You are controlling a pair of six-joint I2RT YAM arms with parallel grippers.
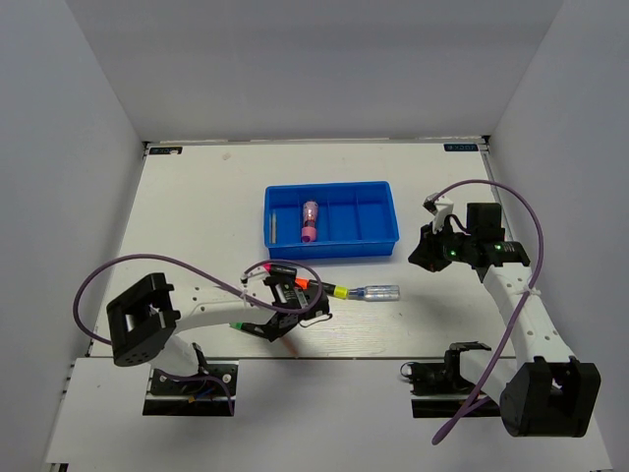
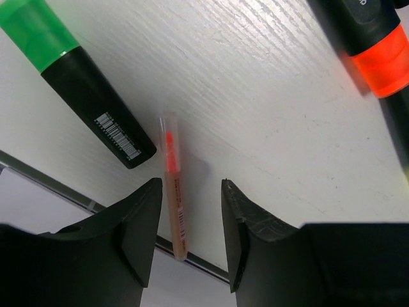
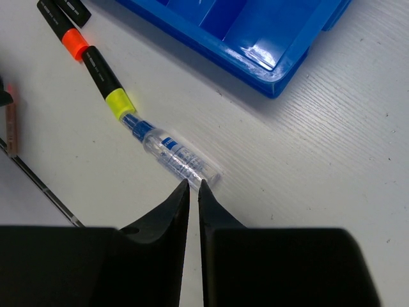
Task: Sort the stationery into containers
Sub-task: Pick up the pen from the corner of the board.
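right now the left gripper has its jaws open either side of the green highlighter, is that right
Not quite. The left gripper does have its jaws open, but the thing lying between them is the thin orange stick. The green highlighter lies off to one side, outside the jaws. The left wrist view shows it.

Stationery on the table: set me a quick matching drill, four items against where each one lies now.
Items: 1 pink marker; 2 clear bluish pen; 3 thin pale stick; 4 green-capped highlighter.
Places: A between the open jaws of the left gripper; B inside the blue tray; C end to end with the yellow-capped highlighter; D on the table beside the stick, outside the jaws.
Pairs: 1-B; 2-C; 3-A; 4-D.
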